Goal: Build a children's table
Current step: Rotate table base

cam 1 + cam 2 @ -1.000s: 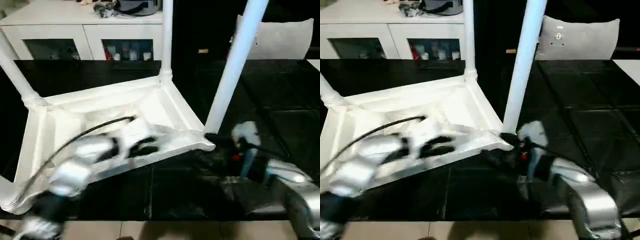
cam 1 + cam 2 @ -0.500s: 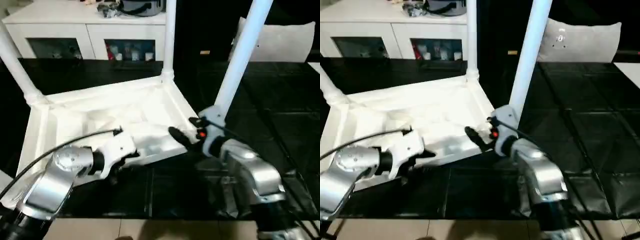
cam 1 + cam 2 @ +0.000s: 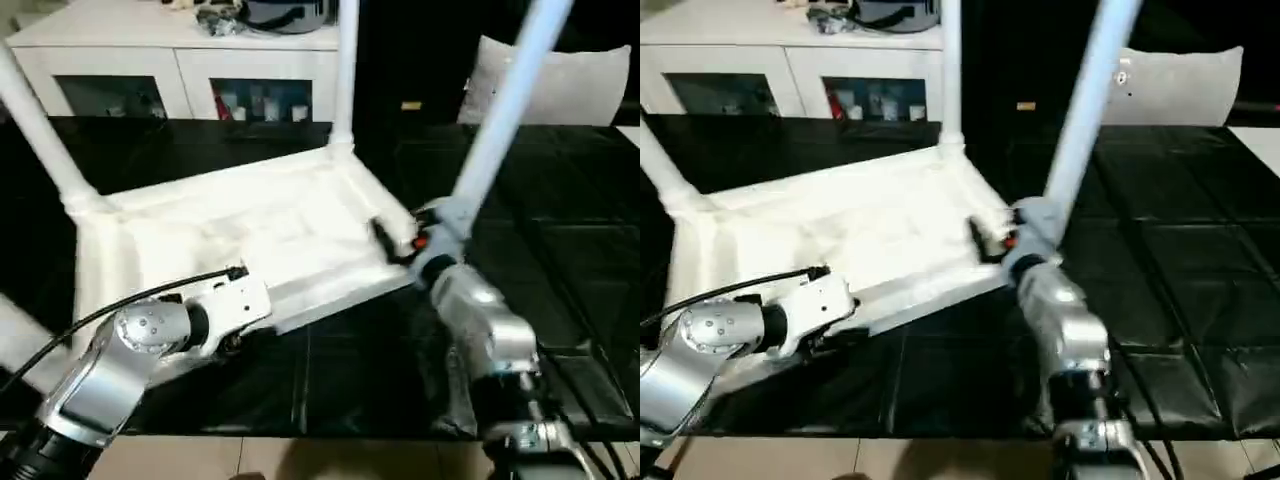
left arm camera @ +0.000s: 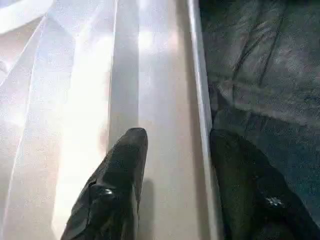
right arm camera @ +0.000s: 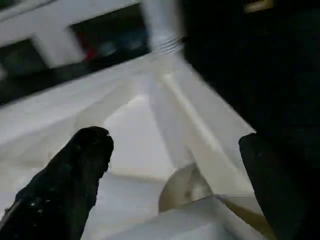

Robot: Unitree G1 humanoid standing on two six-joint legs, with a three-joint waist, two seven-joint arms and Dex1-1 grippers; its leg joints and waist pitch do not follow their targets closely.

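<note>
one upturned table top (image 3: pixel 250 235), four upright legs (image 3: pixel 345 75), one pillow (image 3: pixel 590 85)

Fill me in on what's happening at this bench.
A humanoid robot is assembling a white children's table, which lies upside down on the black worktable with its legs pointing up. The left gripper straddles the near rim of the top, fingers apart. The right gripper, wide open, is at the near right corner by the tilted leg.
</note>
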